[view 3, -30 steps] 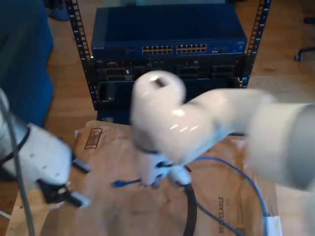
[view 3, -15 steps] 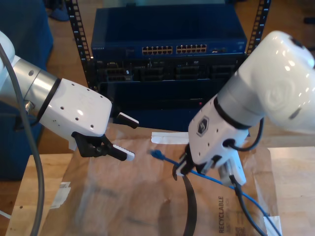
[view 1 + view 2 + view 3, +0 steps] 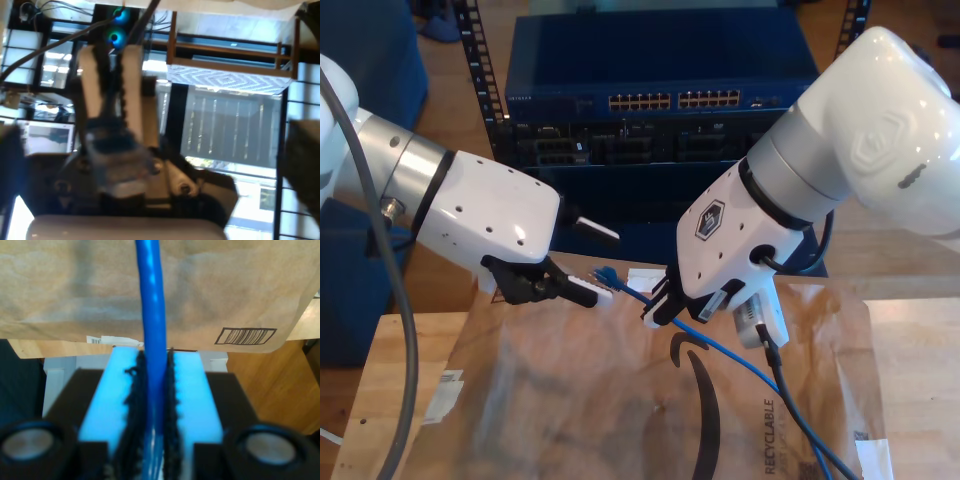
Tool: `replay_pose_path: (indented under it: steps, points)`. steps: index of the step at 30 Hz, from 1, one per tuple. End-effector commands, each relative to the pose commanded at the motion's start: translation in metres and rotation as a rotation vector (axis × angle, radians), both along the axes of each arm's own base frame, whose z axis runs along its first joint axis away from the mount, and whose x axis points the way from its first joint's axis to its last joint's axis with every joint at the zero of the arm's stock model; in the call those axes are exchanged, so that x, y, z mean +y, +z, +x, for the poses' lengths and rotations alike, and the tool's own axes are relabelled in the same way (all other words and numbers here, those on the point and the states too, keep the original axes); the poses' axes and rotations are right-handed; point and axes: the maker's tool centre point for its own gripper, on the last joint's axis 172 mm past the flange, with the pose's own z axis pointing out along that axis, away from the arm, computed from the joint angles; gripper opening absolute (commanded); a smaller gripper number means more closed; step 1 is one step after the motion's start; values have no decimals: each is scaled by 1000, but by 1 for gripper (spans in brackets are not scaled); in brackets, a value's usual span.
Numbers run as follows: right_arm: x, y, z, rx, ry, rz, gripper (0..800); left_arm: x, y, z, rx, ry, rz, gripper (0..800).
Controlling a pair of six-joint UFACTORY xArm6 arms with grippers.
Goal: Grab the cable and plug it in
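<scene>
A rack (image 3: 660, 110) of network gear stands at 12 o'clock in the exterior view, with 2 rows of ports (image 3: 675, 100) across its blue switch. Below it a brown paper sheet (image 3: 570, 400) covers the table (image 3: 920, 340), with a barcode (image 3: 245, 335) printed near one edge. 1 black printed curve runs over the paper at about 6 o'clock.

2 arms meet above the paper's far edge. My second gripper (image 3: 658, 312), reaching in from 3 o'clock of the exterior view, is clenched on the cable (image 3: 740, 360): in the second wrist view the blue line (image 3: 152, 340) runs straight up between the 2 pale pads (image 3: 192, 390), both pressing it. From the grip the cable trails toward 5 o'clock over the paper. Its free plug (image 3: 607, 274) sticks out toward 9 o'clock, just beside the fingertips of my first gripper (image 3: 602, 262), which comes from 9 o'clock.

In the blurred first wrist view, the 2 fingers (image 3: 131, 95) of that gripper stand wide apart; they do not hold the plug.
</scene>
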Motion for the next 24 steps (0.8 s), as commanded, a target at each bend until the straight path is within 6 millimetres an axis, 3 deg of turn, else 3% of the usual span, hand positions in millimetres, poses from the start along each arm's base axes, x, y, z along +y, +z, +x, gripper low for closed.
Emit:
replay_pose_path:
  steps: [6,18,24]
  points:
    - [-16,2,11,-9,-36,11,3,-7,20,-12,-3,-48,-86,611]
    - [-16,15,-1,31,-22,76,3,-3,18,-7,-6,-30,-88,586]
    - [-15,15,-1,30,-23,78,3,-3,18,-7,-3,-26,-86,426]
